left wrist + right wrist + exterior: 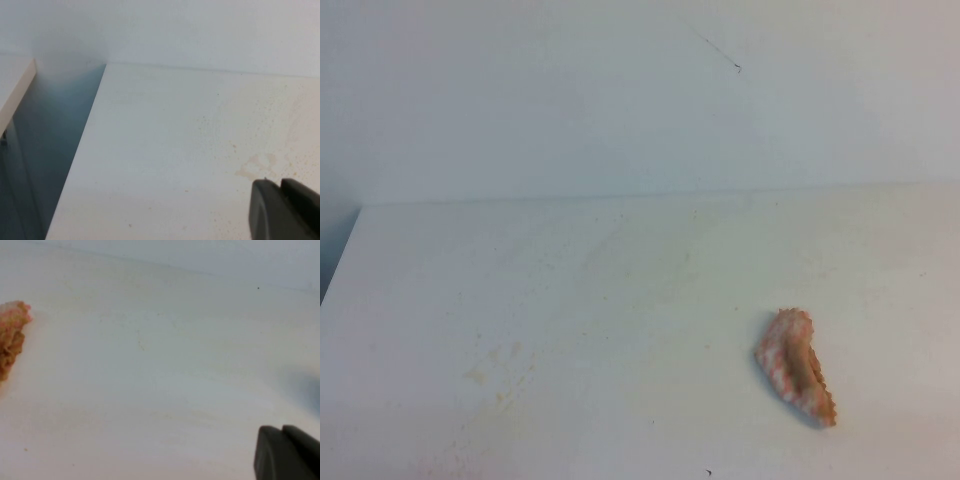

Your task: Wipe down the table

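Note:
A crumpled orange-and-white cloth (796,366) lies on the white table (620,300) at the front right; its edge also shows in the right wrist view (11,337). A faint yellowish stain (500,372) marks the table at the front left, and the left wrist view shows it too (257,166). Neither arm appears in the high view. My left gripper (281,186) hovers just short of the stain, jaws pressed together, empty. My right gripper (282,431) is shut and empty, well away from the cloth.
The table's left edge (82,145) drops to a dark gap beside another white surface (15,85). A pale wall (620,90) stands right behind the table's far edge. Small brown specks dot the tabletop.

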Robot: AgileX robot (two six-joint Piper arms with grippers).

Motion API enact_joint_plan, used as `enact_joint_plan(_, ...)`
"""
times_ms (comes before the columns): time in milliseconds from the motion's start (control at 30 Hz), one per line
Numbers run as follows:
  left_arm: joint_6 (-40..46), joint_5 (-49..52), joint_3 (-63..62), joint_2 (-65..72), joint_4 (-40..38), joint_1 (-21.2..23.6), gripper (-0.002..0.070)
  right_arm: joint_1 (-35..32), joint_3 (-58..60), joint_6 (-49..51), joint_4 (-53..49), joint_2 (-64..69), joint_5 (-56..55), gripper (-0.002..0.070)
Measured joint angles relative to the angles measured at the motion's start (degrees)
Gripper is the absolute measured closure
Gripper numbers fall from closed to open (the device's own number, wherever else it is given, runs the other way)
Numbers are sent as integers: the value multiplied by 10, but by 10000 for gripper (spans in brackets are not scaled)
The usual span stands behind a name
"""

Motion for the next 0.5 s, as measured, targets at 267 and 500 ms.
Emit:
enact_joint_plan(267, 0, 0, 0, 0, 0, 0, 675, -1, 0, -35, 21, 0, 1, 678)
enact_joint_plan(500, 0, 0, 0, 0, 0, 0, 675, -1, 0, -35, 23, 0, 1, 678)
